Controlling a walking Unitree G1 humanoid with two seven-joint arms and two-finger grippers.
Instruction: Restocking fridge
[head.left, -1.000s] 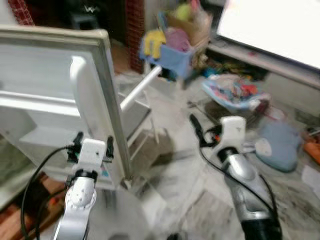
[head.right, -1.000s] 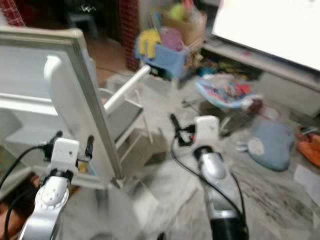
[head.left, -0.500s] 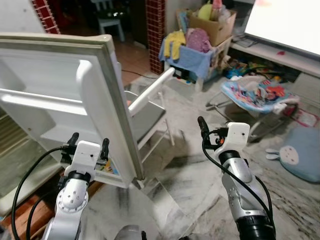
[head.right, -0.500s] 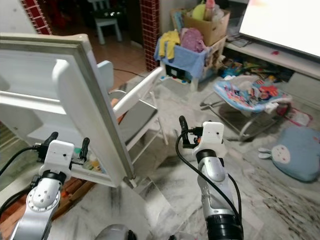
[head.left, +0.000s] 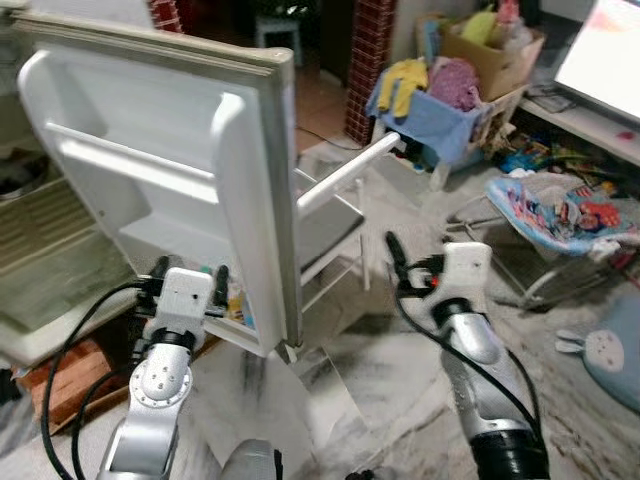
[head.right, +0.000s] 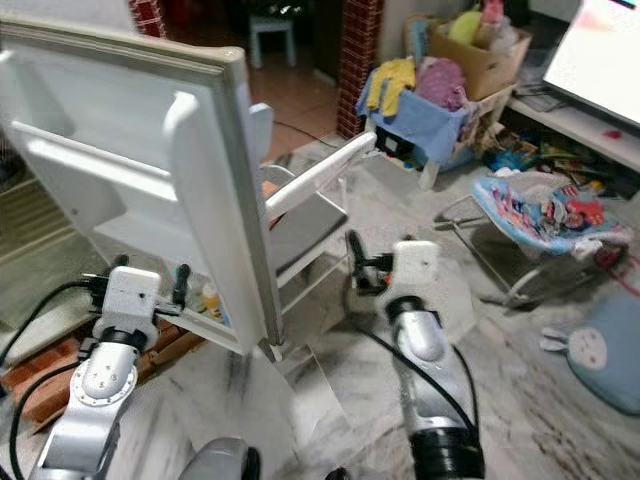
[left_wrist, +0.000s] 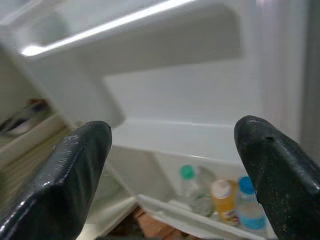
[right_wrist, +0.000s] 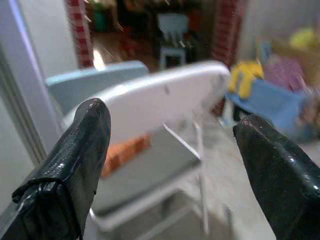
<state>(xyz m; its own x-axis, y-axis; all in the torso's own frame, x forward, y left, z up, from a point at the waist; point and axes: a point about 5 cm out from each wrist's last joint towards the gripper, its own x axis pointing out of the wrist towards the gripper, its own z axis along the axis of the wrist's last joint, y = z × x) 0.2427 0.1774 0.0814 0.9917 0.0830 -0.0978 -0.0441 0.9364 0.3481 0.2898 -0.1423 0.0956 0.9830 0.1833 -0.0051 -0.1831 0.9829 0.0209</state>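
Note:
The white fridge door (head.left: 180, 170) stands open in front of me, its inner side facing left. Its lowest door shelf (left_wrist: 200, 220) holds three small bottles (left_wrist: 222, 197) with green, white and blue caps. My left gripper (head.left: 190, 272) is open and empty, held just before that shelf, fingers (left_wrist: 75, 170) spread wide. My right gripper (right_wrist: 172, 115) is also open and empty. It hovers over the floor to the right of the door's edge, pointing at a white high chair (head.left: 335, 195).
The fridge's lower interior (head.left: 50, 260) lies at the left. A blue bin of clothes (head.left: 430, 100), a baby bouncer (head.left: 570, 210) and a blue plush cushion (head.left: 615, 350) crowd the right. Marble floor (head.left: 370, 370) stretches between my arms.
The camera has swung left, so the fridge door now sits larger and nearer the middle. Both arms have moved a little, fingers still spread.

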